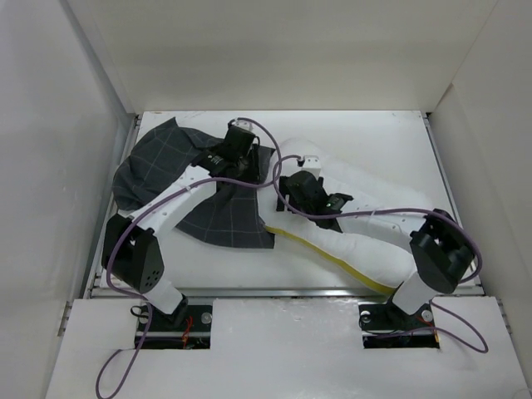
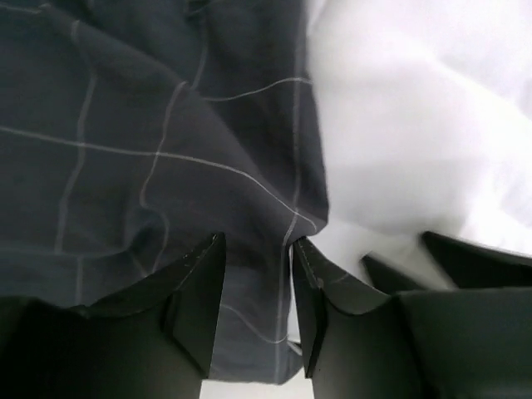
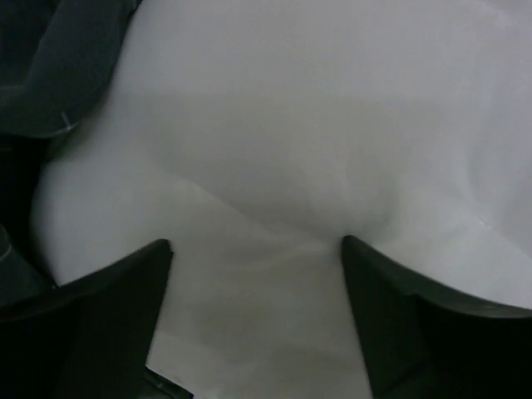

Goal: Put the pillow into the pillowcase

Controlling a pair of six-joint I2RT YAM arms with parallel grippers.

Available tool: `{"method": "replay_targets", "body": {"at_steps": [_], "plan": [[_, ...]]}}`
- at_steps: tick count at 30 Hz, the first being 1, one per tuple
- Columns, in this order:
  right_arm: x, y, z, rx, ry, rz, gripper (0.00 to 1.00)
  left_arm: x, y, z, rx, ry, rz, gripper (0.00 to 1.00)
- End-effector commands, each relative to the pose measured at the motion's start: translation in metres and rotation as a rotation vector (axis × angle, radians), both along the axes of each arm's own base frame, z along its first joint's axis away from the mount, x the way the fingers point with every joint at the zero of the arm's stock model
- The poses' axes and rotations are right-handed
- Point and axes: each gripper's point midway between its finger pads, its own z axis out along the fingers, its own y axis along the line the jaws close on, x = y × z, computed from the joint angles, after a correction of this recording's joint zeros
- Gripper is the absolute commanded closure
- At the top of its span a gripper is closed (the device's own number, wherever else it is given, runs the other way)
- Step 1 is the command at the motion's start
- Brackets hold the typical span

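Pillow (image 1: 374, 241) lies slantwise on the white table (image 1: 391, 133), white and puffy, one long side edged with yellow piping (image 1: 332, 258); nearly all of it lies bare and uncovered; pillowcase (image 1: 158, 162) lies crumpled just left of the pillow, dark grey with a thin pale check, spread flat in loose folds; its right-hand border meets the pillow's left end, cloth touching cloth; whether any corner of the pillow sits under the cloth there cannot be told, as both arms cover that spot; left gripper (image 2: 258, 241) is raised over the pillowcase just beside the pillow's left end, fingers parted by a narrow gap, a grey fold running through the gap and looking loose rather than pinched, so released; white pillow surface fills the wrist view just right of that fold; right gripper (image 3: 253, 241) sits on the pillow's left end, fingers spread wide, both tips pressed into the soft white surface, which dimples between them; nothing clamped, jaws released; a dark strip of pillowcase shows at the pillow's upper left in the right wrist view; the two grippers work close together over the pillow's left end.
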Motion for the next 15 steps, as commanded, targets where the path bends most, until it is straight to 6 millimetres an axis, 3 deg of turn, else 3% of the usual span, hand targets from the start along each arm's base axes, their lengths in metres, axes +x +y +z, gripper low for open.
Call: {"method": "replay_targets", "body": {"at_steps": [1,3,5,9,10,11,12,15], "plan": [[-0.004,0.018,0.044,0.083,-0.11,0.127,0.0,-0.009,0.024,0.014,0.018,-0.019,0.098,0.48],[-0.004,0.012,0.072,0.089,-0.182,0.129,0.0,-0.004,0.029,0.025,0.027,-0.055,0.125,0.23],[0.013,-0.006,0.096,0.094,-0.229,0.08,0.0,0.0,0.029,0.035,0.031,-0.083,0.125,0.0],[0.051,-0.047,0.118,0.136,-0.246,0.022,0.0,0.021,0.022,0.05,0.072,-0.132,0.082,0.0],[0.062,-0.055,0.113,0.104,-0.242,0.029,0.0,0.028,0.016,0.042,0.09,-0.115,0.061,0.0],[0.07,-0.061,0.113,0.094,-0.243,0.04,0.0,0.039,0.009,0.054,0.1,-0.155,0.016,0.0],[0.084,-0.072,0.12,0.097,-0.252,0.039,0.0,0.046,0.004,0.053,0.11,-0.157,-0.006,0.0],[0.111,-0.078,0.105,0.03,-0.254,0.137,0.0,0.061,-0.019,0.037,0.134,-0.12,-0.118,0.0]]}}
